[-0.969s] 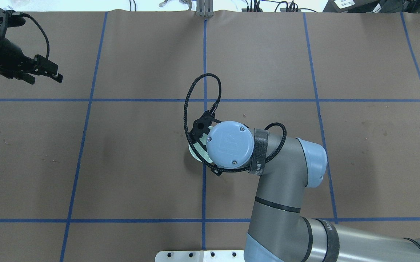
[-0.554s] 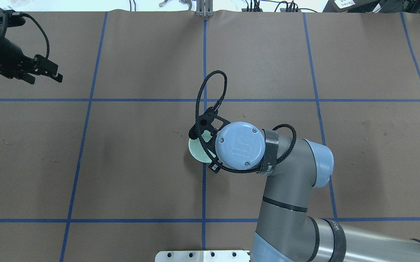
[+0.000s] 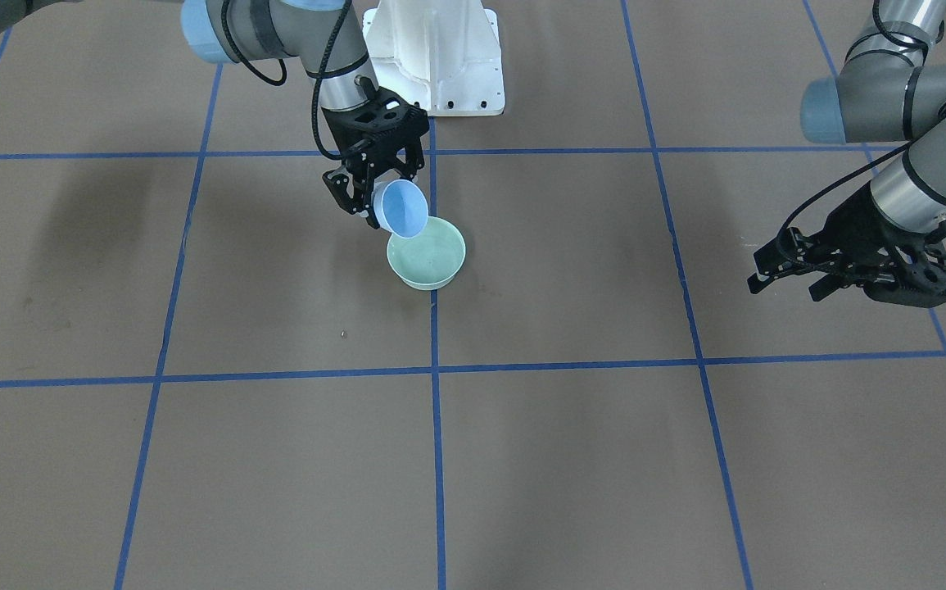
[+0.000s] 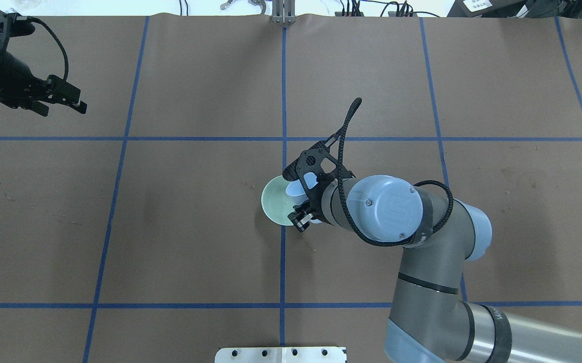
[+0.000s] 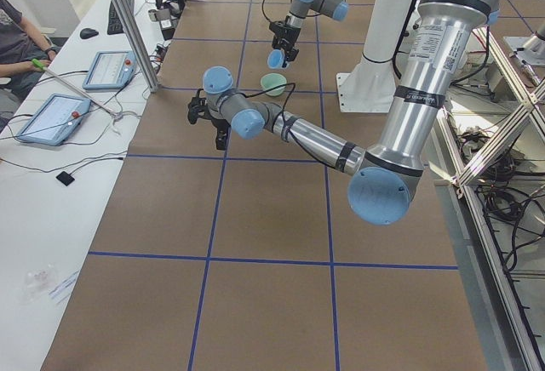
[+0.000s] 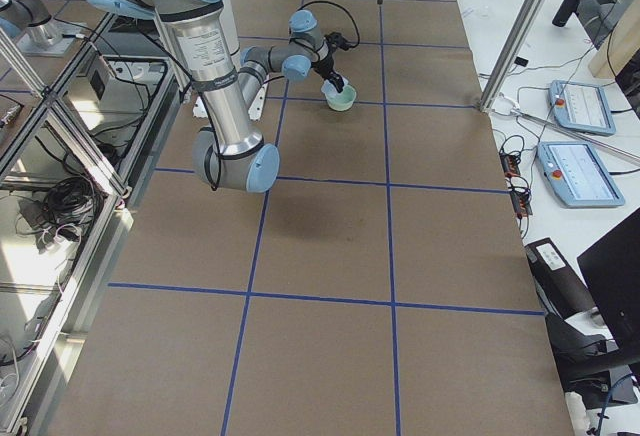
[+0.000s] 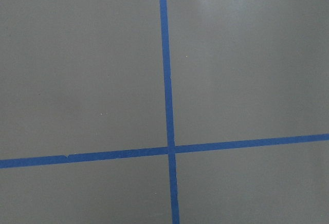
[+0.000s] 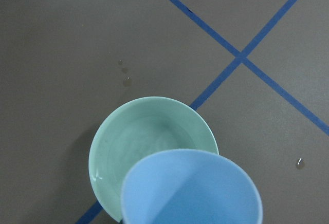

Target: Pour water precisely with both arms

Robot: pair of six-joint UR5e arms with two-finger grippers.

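My right gripper [image 3: 377, 199] is shut on a light blue cup [image 3: 404, 209] and holds it tilted, mouth sideways, over the near rim of a pale green bowl [image 3: 423, 282] at the table's middle. In the overhead view the cup [image 4: 298, 188] overlaps the bowl's [image 4: 272, 201] right side. The right wrist view shows the cup [image 8: 193, 189] low over the bowl [image 8: 98, 149], with a faint sheen of water [image 8: 154, 137] inside. My left gripper [image 4: 64, 108] hangs open and empty far off at the table's right in the front view [image 3: 785, 287].
Small water drops [image 8: 127, 81] lie on the brown paper beside the bowl. The white pedestal [image 3: 440, 57] stands behind the bowl. Blue tape lines [image 7: 167, 106] cross the table. The left wrist view shows only bare paper.
My right wrist has swung to the right and rolled, tipping the blue cup over the bowl and uncovering more of the bowl. The left arm has not moved.
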